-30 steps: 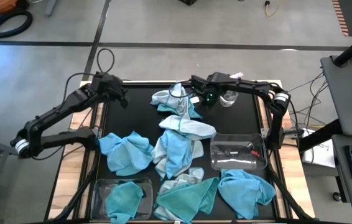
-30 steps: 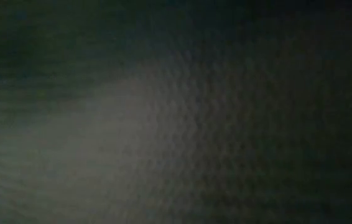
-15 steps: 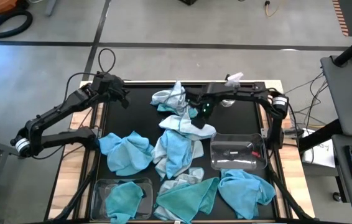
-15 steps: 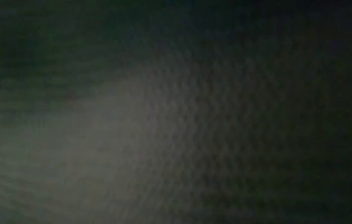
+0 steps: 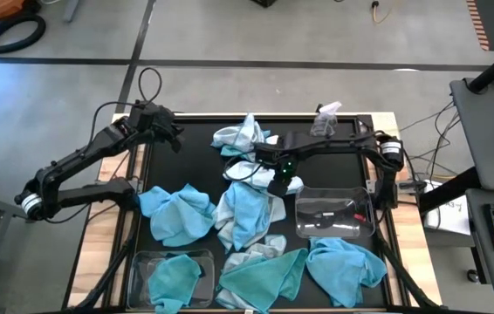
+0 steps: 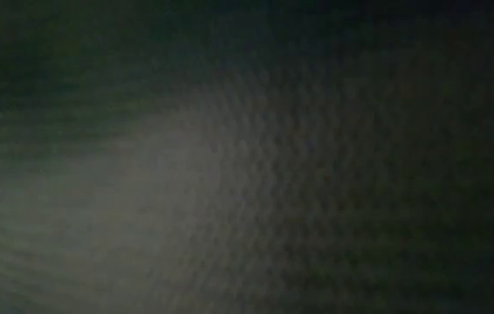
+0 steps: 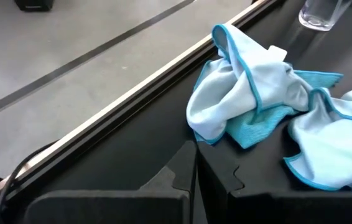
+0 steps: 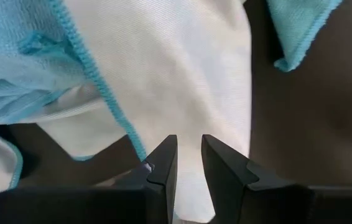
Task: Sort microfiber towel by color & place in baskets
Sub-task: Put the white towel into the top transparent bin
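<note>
Pale microfiber towel lies mid-table, just 10 o'clock of empty basket; soft, limp, light. My right gripper, fingers narrowly apart, empty, w/ a raised fold to pinch.

The towels are soft, fuzzy cloth. The baskets are clear, shiny plastic. The surface is black and matt, with a pale wood edge.

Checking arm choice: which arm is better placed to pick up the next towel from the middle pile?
Right. The right gripper hangs open directly over a pale towel in the central pile, while the left gripper sits shut at the table's far left edge, away from the cloths.
</note>
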Action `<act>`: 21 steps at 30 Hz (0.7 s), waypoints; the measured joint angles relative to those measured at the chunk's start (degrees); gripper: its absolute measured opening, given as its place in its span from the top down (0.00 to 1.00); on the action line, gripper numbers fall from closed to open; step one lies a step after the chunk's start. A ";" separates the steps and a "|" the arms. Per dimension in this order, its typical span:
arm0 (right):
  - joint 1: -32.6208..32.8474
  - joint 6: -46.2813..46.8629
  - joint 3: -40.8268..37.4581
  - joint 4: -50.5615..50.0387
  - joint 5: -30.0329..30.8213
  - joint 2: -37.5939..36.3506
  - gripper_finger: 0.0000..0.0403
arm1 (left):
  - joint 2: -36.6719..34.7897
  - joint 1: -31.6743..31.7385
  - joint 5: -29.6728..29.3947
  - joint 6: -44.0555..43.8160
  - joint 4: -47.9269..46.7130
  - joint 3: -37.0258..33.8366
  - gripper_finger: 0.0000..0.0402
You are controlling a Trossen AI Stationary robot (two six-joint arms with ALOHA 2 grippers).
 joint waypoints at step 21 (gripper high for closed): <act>-0.10 -6.92 -0.13 -0.05 0.12 11.61 0.61 | 0.00 0.00 0.19 0.02 0.11 0.00 1.00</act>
